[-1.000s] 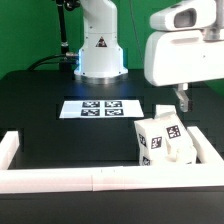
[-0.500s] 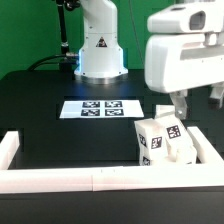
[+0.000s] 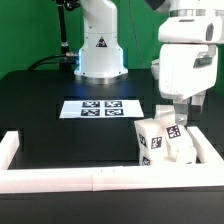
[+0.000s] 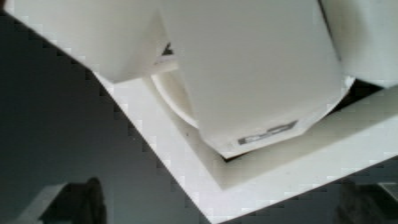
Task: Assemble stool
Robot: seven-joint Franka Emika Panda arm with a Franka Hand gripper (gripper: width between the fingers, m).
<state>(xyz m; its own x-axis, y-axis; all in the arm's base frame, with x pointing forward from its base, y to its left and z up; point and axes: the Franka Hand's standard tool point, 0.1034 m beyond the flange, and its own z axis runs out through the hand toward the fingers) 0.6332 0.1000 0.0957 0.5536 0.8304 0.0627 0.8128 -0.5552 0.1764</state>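
Observation:
The white stool legs (image 3: 160, 140), with black-and-white tags, stand bunched together in the corner of the border rails at the exterior view's right. My gripper (image 3: 178, 110) hangs just above them, open and empty. In the wrist view one chunky leg (image 4: 240, 70) fills the picture close up, with a tag (image 4: 267, 133) on its end. A curved white edge (image 4: 166, 95) shows beside it; I cannot tell whether it is the seat disc. My dark fingertips (image 4: 71, 203) show wide apart at the picture's edges, with the gripper (image 4: 222, 208) over the rail corner.
The marker board (image 3: 100, 108) lies flat on the black table in front of the robot base (image 3: 100, 55). Long white border rails (image 3: 90, 178) run along the near edge and up the exterior view's right side (image 3: 205, 145).
The hand has turned about its wrist and come down toward the legs, shifting slightly to the exterior view's left. The legs have not moved.

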